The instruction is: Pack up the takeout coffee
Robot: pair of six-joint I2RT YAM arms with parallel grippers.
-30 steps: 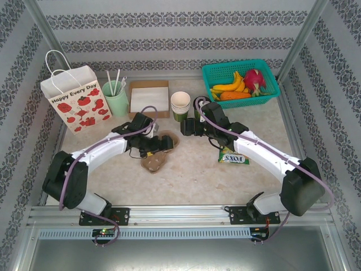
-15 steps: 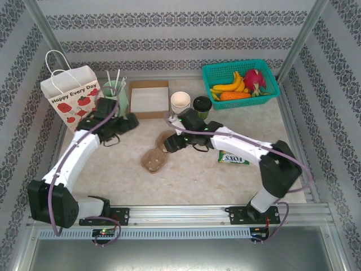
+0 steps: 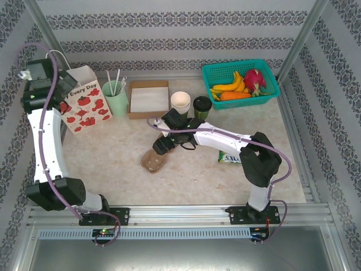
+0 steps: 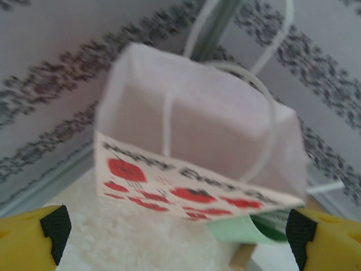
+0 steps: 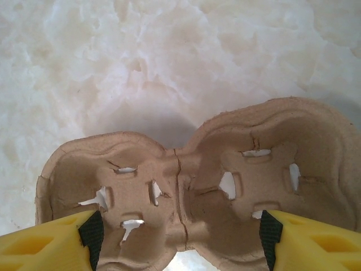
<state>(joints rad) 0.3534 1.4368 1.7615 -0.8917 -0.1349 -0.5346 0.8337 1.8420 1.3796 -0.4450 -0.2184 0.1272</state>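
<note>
We are seeing the takeout coffee [image 3: 202, 105] standing upright on the counter [image 3: 113, 169], lid on, well off to the right of the paper bag [image 3: 84, 104], with neither arm touching it. The left gripper [image 4: 177, 228] is hanging above the bag, its camera looking down into the open mouth. Its jaws are standing spread wide with nothing between them. The bag's inside is showing pale and bare, as far as the blurred view is letting us tell. The right gripper [image 5: 180, 231] is hovering low over the two-cup pulp carrier [image 5: 186, 169], which is lying flat on the counter to the right of the bag and nearer the arm bases than the bag is. Its jaws are standing apart too, one tip over each well. We are not seeing them pinch the carrier, and we cannot tell whether the tips are touching the pulp. We are judging the task barely begun: the coffee is not yet sitting in the carrier, and nothing is looking packed in the bag. What is remaining, as we are reading it, is seating the coffee in a well, then getting it into the bag.
</note>
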